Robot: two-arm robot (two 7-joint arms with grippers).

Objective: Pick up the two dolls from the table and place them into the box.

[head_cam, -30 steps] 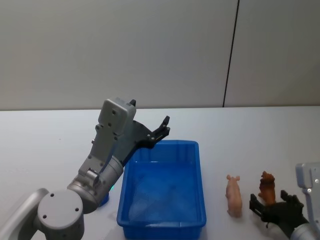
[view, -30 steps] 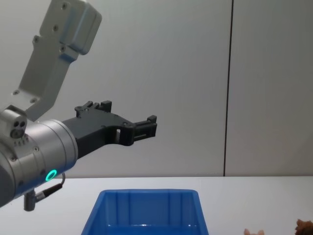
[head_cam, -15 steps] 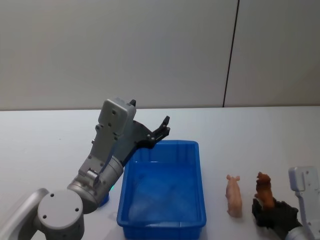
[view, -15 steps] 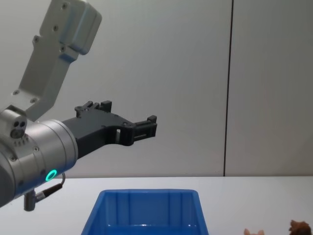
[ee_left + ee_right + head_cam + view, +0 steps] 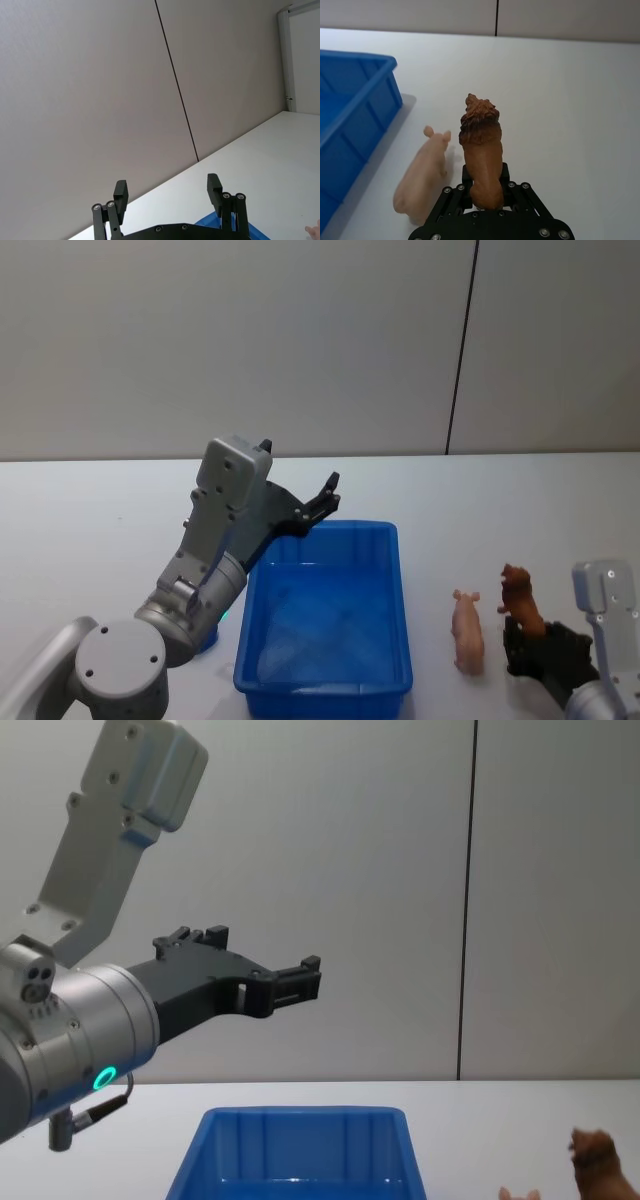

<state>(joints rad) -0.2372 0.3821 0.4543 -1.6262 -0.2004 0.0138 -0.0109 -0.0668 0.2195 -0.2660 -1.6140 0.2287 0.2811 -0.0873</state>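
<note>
1. The right gripper (image 5: 484, 194) had its fingers closed on the hind end of the fuzzy reddish-brown toy doll (image 5: 481, 145), whose head stood out beyond the fingertips.
2. One second earlier these fingers were spread about the doll as it stood on the plain white table (image 5: 100, 525). They had since closed, and the doll had risen and shifted toward the box. The first pick was judged made and the carry begun.
3. The pale peach-pink eared doll (image 5: 422, 182) lay on the table just beside the fingers, between them and the box, untouched.
4. The bright blue ribbed plastic box (image 5: 322, 681) held neither doll.
5. The left gripper (image 5: 167, 192) hung unmoved above the box's far rim, fingers spread, nothing between them.
</note>
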